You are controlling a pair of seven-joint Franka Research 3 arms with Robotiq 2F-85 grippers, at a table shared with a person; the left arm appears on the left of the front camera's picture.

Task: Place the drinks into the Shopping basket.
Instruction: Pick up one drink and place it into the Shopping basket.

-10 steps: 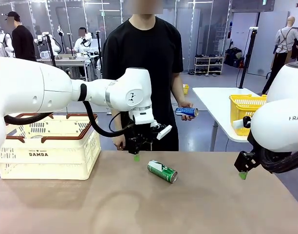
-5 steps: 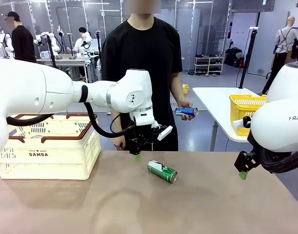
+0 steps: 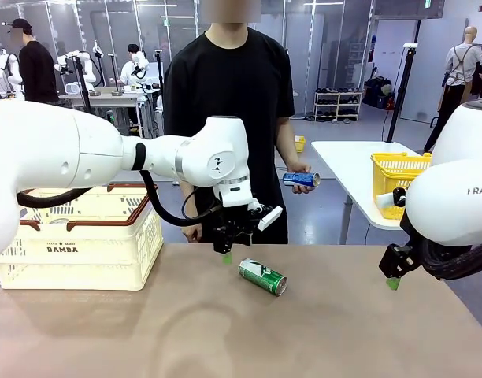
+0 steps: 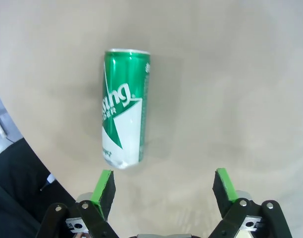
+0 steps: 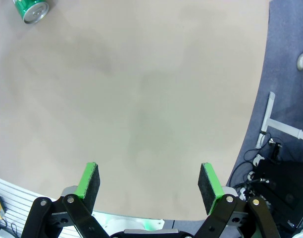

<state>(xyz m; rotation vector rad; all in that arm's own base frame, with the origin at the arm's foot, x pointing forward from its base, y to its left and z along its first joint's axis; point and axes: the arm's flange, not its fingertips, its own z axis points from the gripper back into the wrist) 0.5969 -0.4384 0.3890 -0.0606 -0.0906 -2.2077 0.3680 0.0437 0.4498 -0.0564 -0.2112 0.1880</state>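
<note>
Lying on its side, green can (image 4: 123, 114) rests near wide-spread left claw (image 4: 164, 184).

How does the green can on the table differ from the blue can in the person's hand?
Colour: the green can is green with white markings; the blue can is blue. Support: the green can lies free on the table; the blue can is gripped in the person's hand. Both are slim cans lying sideways.
</note>
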